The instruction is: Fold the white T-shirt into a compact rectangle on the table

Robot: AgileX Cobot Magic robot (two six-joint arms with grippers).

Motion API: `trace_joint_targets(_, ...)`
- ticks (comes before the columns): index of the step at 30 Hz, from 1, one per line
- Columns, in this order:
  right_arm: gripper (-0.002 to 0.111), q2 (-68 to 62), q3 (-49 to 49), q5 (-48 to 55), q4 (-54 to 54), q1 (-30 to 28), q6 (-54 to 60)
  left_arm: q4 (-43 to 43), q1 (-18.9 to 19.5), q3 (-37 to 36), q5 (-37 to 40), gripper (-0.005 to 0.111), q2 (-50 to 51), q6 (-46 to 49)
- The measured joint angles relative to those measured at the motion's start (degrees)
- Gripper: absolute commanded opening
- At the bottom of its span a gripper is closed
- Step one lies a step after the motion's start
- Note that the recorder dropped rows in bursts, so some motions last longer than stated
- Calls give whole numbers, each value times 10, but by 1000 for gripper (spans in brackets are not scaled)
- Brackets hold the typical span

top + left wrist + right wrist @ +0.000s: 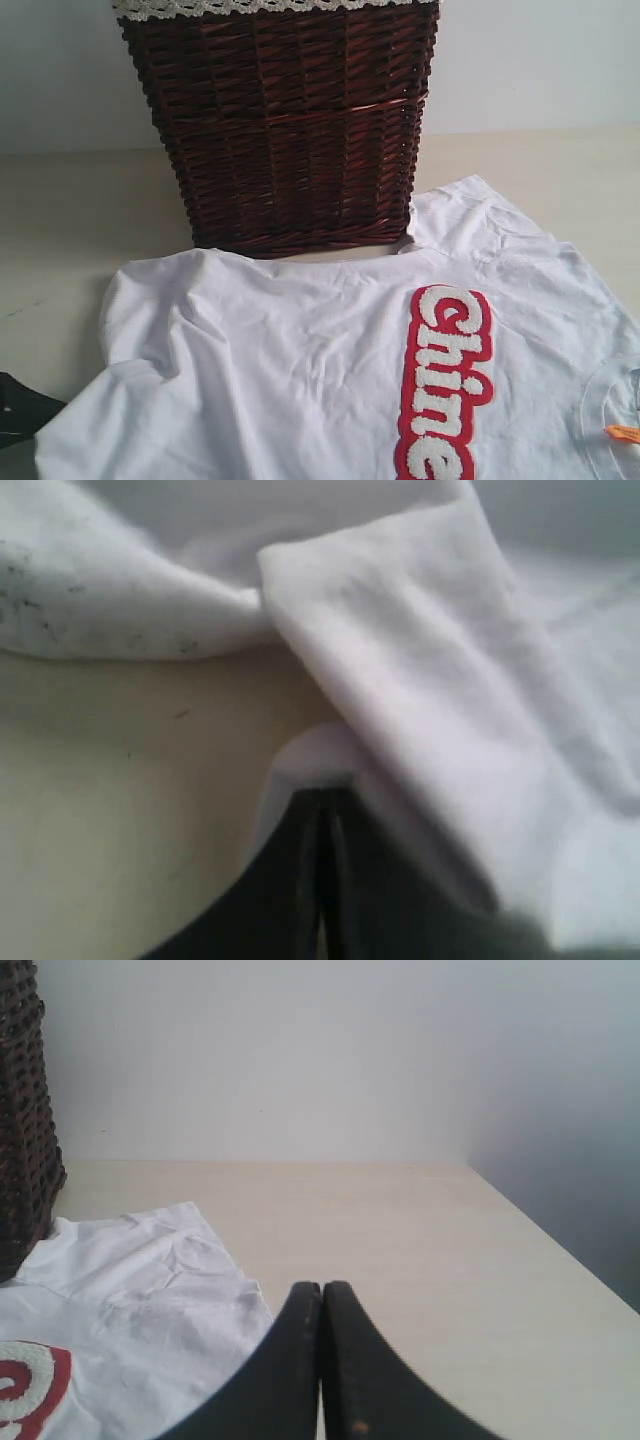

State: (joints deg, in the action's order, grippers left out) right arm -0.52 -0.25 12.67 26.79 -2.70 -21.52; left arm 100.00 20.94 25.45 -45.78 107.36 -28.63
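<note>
T-shirt (270, 370) lies spread on the table (60, 210), print side up, just in front of the dark wicker basket (285, 130), one sleeve (470, 215) touching the basket's foot; red-outlined lettering (445, 380) runs down the front, collar (605, 400) with an orange tag (623, 433) at the right edge of the exterior view, so the hem is likely the left edge; cloth is rumpled, shallow creases all over, not folded yet; judged thin soft cotton, very light, no stiffness, will sag and drape from any single pinch point and drag on the table rather than slide clean; the fuzzy lettering patch looks thicker and should resist creasing, so better to fold beside it than across it; left gripper (320, 805) has its jaws pressed together, tips right at a loose fold of white fabric that drapes over one finger; cannot tell whether a layer is actually nipped between them; right gripper (322, 1290) is also closed, nothing in it, above bare table just beside the sleeve edge; best holds are probably edges and corners, hem corner for the left, shoulder or sleeve seam for the right, both pinched low at table level and lifted together so the fabric carries over flat; a one-sided lift would likely bunch it.
</note>
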Motion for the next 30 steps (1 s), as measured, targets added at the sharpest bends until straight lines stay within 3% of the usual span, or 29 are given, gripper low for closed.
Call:
trace_joint_targets(8,0,0,0,0,0,0,0,-18,16,-18,33,0,-16,33)
trace_joint_targets(17,0,0,0,0,0,0,0,-46,92,-128,52,0,-78,253)
trace_joint_targets(30,0,0,0,0,0,0,0,-6,97,-184,78,0,-199,310)
